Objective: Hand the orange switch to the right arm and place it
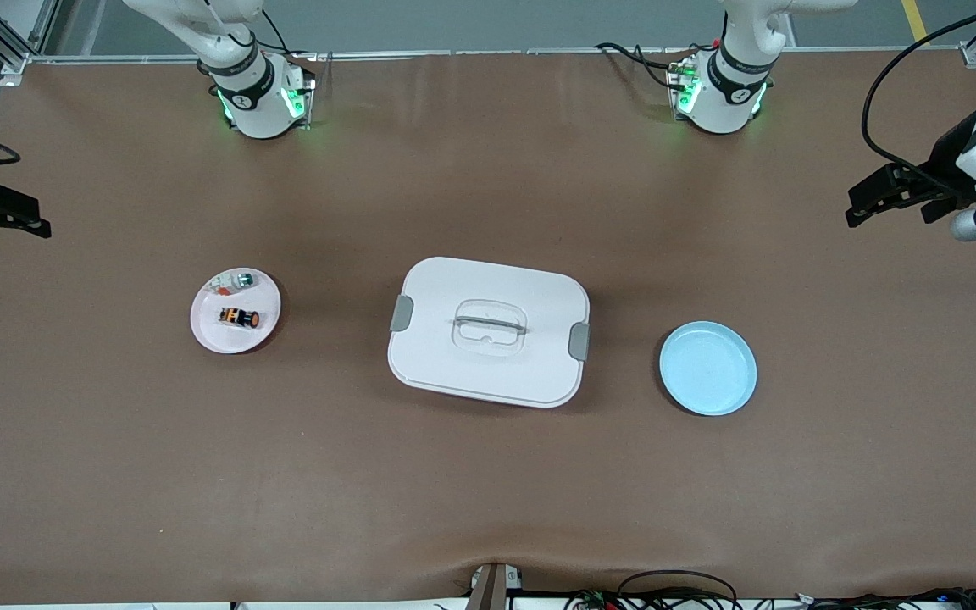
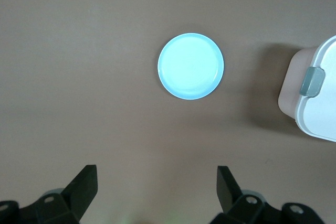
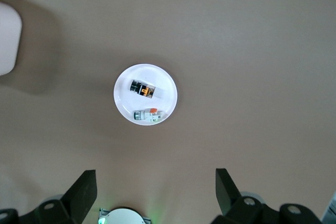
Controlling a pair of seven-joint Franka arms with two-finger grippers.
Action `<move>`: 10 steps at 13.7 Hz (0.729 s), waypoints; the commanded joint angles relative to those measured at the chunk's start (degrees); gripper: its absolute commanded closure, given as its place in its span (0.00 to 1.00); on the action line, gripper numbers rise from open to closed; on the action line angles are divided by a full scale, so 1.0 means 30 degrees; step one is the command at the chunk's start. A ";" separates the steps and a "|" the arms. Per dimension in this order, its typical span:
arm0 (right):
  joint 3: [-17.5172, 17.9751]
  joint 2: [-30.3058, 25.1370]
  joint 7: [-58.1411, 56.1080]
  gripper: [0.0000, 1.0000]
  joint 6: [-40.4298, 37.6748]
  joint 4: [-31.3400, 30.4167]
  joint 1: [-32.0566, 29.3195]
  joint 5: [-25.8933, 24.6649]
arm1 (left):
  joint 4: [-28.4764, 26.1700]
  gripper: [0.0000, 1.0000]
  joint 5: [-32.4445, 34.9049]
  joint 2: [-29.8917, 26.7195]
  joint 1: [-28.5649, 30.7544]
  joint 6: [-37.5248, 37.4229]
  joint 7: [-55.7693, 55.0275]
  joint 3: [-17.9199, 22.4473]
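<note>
The orange switch lies on its side on a small pale plate toward the right arm's end of the table. My right gripper hangs open and empty high over that end, apart from the plate. At the left arm's end my left gripper is also held high, open and empty. In the left wrist view an empty light-blue plate sits on the table below it.
A small white-grey part with a red-orange bit shares the pale plate. A white lidded box with grey clips stands mid-table, between the pale plate and the blue plate. Brown table all round.
</note>
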 commanded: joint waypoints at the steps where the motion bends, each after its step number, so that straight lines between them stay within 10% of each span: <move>1: 0.0225 -0.0119 -0.0778 0.00 -0.0374 0.0449 -0.0802 0.0595 | 0.0254 0.00 0.0200 -0.0054 -0.0008 -0.0304 0.0282 0.0015; 10: 0.0341 -0.0499 0.2433 0.00 -0.0901 0.0713 -0.1476 0.0976 | -0.1409 0.00 0.0434 -0.1368 0.0021 0.0159 0.0340 -0.0044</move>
